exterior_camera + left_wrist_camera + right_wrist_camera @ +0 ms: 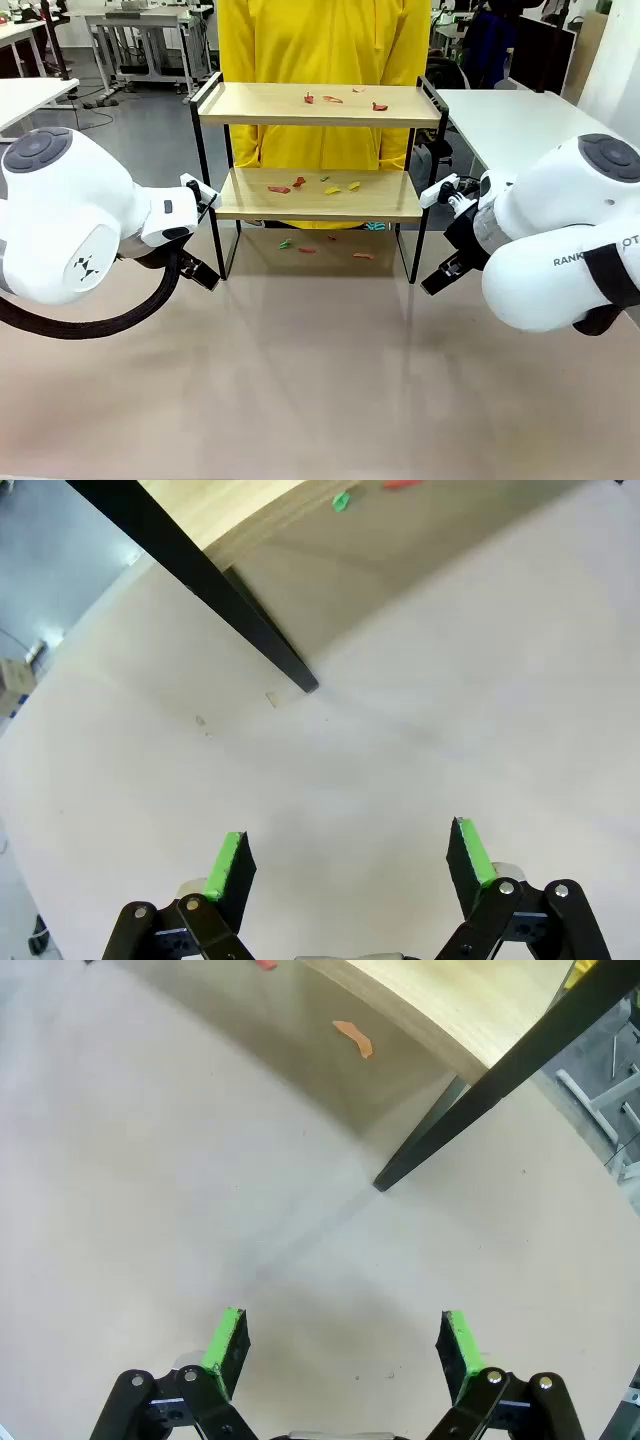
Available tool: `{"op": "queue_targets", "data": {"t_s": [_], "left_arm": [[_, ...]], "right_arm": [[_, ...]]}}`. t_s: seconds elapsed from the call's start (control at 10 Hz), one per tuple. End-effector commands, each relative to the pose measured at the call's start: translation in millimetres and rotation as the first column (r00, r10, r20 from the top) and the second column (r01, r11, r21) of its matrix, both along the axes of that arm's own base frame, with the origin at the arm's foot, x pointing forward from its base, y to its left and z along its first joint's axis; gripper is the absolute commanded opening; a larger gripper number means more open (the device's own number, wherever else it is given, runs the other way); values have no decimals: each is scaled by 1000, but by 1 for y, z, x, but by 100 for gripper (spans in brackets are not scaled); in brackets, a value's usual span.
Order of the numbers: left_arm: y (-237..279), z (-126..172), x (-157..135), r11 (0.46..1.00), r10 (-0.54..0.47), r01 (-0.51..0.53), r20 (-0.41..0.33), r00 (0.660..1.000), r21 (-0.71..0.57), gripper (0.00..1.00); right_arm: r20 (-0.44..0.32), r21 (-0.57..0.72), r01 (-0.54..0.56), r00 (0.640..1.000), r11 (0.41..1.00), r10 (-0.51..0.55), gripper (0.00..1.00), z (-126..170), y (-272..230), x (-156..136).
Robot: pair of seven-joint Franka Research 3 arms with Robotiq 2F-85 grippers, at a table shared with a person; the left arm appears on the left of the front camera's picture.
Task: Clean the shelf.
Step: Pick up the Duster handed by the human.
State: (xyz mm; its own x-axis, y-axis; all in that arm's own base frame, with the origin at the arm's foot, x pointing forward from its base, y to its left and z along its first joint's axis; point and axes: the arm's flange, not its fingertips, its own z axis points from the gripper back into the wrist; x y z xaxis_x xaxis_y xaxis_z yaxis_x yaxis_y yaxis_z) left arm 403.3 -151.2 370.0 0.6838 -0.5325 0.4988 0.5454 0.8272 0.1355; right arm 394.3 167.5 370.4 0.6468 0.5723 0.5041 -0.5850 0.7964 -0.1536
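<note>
Two sets of fingers, both spread wide and holding nothing. You see the left fingers [226, 865] and the right fingers [226, 1338] hang low over the bare counter [320, 380].

The shelf [250, 103] stands at the far middle of the counter, in front of a person in a yellow top [320, 40]. Its long axis runs side to side across your view, so you face its open front.

Small coloured scraps lie in three places:
- top board: red bits [330, 99], right of middle
- lower board: red, yellow and green bits [300, 184], around the middle
- counter under the shelf: a few more [305, 247]

The key relation is that the shelf lies ahead of both arms and between them. The left fingers sit just outside the left front leg [300, 675]. The right fingers sit just outside the right front leg [395, 1170]. An orange scrap [352, 1038] lies on the counter just past that right leg.

Neither arm looks clearly nearer. My call is to use the left arm for the left half and the right arm for the right half. The right arm probably suits the top-board bits, since they lie toward its side.

No cloth or brush is in view, so cleaning probably means picking or sweeping the scraps off. Nothing has started yet. Watch the side rails and thin legs when you reach in.
</note>
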Motion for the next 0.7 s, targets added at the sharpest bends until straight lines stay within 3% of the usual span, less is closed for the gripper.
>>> {"op": "queue_targets", "data": {"t_s": [0.0,0.6], "left_arm": [[0,0,0,1000,0,0,0,1000,0,100],[0,0,0,1000,0,0,0,1000,0,100]], "right_arm": [[1,0,0,1000,1000,0,100,0,0,0],[1,0,0,1000,1000,0,100,0,0,0]]}}
